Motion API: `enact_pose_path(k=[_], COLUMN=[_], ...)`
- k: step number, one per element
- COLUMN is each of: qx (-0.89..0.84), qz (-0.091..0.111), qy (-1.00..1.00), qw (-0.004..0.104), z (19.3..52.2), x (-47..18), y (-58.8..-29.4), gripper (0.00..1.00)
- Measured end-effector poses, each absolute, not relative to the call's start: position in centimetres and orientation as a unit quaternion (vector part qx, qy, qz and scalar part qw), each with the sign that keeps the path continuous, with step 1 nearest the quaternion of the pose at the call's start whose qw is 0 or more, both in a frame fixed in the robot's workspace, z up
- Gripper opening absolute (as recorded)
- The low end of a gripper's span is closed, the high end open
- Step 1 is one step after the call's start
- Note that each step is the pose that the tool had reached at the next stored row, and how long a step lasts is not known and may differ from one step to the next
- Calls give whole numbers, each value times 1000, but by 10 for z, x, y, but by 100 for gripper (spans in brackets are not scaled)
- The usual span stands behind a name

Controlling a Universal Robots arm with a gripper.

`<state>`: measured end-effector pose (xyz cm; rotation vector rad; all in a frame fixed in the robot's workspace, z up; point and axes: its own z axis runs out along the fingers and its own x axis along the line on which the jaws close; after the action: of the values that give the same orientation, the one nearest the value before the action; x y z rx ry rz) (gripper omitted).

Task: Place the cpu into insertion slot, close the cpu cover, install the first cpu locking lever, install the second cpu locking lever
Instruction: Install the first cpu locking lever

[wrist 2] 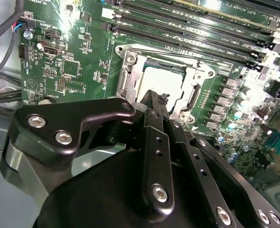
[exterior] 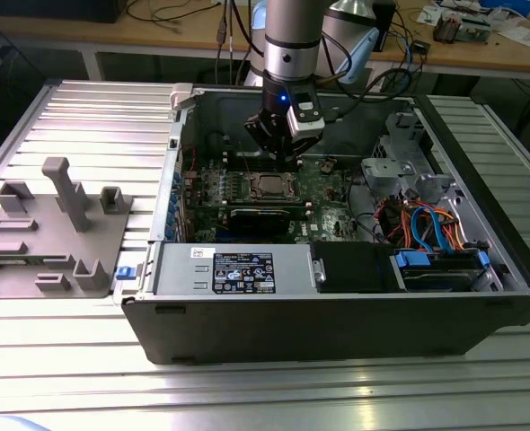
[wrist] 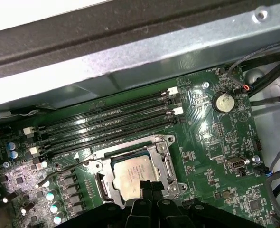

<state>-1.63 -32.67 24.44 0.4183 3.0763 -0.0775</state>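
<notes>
The cpu (wrist: 130, 176) lies in the slot (wrist: 107, 187), and the cover (wrist: 161, 156) seems closed over it. The gripper (wrist: 148, 186), fingers pressed together and holding nothing, hangs at the cover's edge. One lever (wrist: 59, 172) looks not latched yet.

cpu (wrist: 130, 172) edge — behind pincer (wrist: 147, 186)

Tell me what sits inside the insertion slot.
The cpu lies in the insertion slot, its silver-grey top showing through the window of the cpu cover. The end effector hides one edge; anything under the chip is covered.
</notes>
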Motion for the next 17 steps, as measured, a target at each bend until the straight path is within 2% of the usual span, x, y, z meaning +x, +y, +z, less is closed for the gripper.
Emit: enact_pose_path(k=[17], qx=[116], qz=[-25], qy=[993], qw=[18], z=[244], x=[-16], y=[-327], gripper=[11])
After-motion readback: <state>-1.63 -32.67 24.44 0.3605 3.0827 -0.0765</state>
